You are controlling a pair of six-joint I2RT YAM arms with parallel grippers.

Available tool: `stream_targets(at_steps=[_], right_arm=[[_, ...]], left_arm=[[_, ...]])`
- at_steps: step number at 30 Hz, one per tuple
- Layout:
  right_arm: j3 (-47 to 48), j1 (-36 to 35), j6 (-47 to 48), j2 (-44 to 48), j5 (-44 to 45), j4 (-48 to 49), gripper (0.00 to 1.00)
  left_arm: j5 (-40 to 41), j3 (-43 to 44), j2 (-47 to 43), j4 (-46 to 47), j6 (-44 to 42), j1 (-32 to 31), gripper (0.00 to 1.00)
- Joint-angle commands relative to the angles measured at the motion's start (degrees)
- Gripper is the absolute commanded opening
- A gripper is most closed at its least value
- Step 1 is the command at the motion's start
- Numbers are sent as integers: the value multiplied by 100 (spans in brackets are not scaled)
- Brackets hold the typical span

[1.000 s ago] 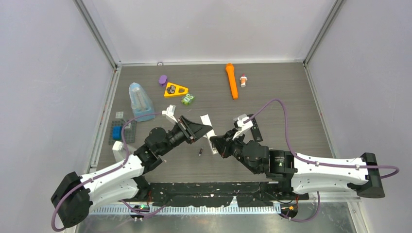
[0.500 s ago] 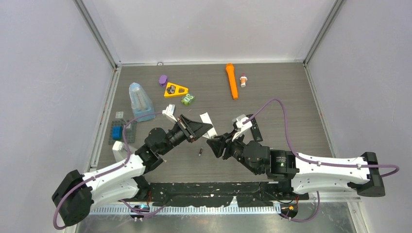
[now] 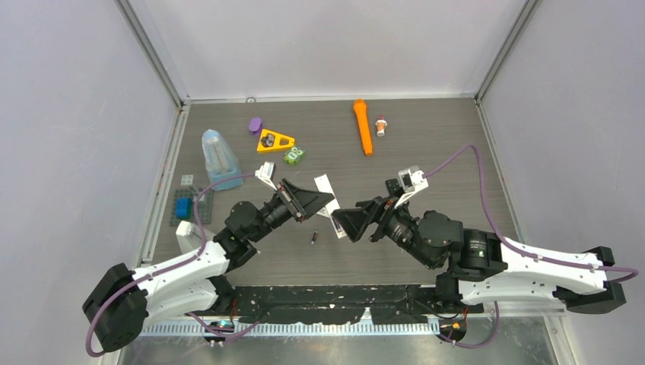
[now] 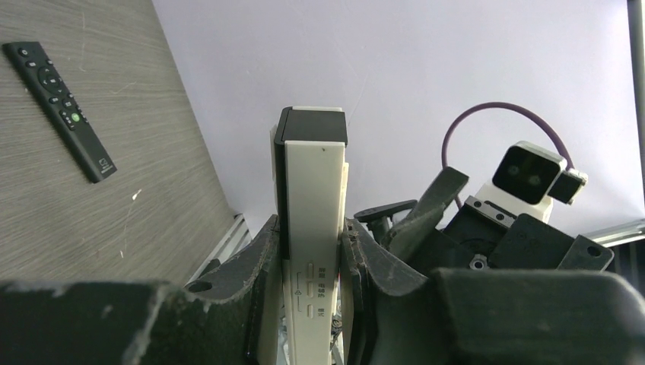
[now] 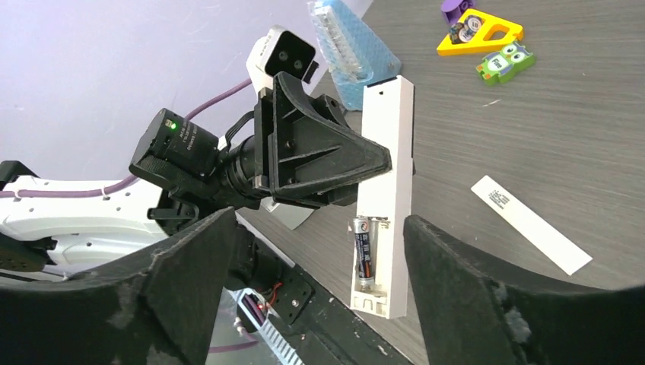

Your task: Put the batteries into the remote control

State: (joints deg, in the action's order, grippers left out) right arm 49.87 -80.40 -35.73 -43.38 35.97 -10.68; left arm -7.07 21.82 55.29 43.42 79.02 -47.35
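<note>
Left pincer (image 3: 319, 202) clamps remote control (image 4: 312, 182) mid-body, off the tabletop (image 3: 426, 137). Right pincer (image 3: 344, 222) spread wide, empty. Seated battery (image 5: 365, 255) in bay. Loose battery (image 3: 313, 238) on tabletop: light, hard, probably rolls, so pinch across its middle.

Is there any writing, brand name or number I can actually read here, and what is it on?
Nothing can be read for certain.
battery in the white remote control: print on its wrap, too small.
loose white strip: dark print, blurred.
black remote: button signs and an end logo, too small.
</note>
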Motion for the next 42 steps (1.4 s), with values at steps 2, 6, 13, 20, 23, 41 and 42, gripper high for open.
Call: stream_targets(at_steps=[2, 6, 13, 20, 23, 41, 42], right_arm=[[454, 90, -1434, 41, 56, -1271, 100], [259, 95, -2240, 115, -220, -1447, 95], [45, 216, -2826, 17, -227, -1336, 95], [-171, 908, -3075, -201, -1195, -771, 95], [-486, 1135, -3219, -204, -1673, -325, 95], [-799, 1672, -3462, -222, -2341, 433, 96], [-831, 1697, -3482, -234, -2395, 460, 96]], left_arm=[[-158, -35, 35, 871, -189, 7, 0], [-182, -17, -5, 911, -151, 7, 0], [-260, -20, -45, 893, 49, 7, 0], [-296, -2, -88, 932, 76, 7, 0], [-302, -19, -118, 934, 90, 7, 0], [-354, 8, -110, 940, 71, 7, 0], [-365, 6, -109, 940, 76, 7, 0]])
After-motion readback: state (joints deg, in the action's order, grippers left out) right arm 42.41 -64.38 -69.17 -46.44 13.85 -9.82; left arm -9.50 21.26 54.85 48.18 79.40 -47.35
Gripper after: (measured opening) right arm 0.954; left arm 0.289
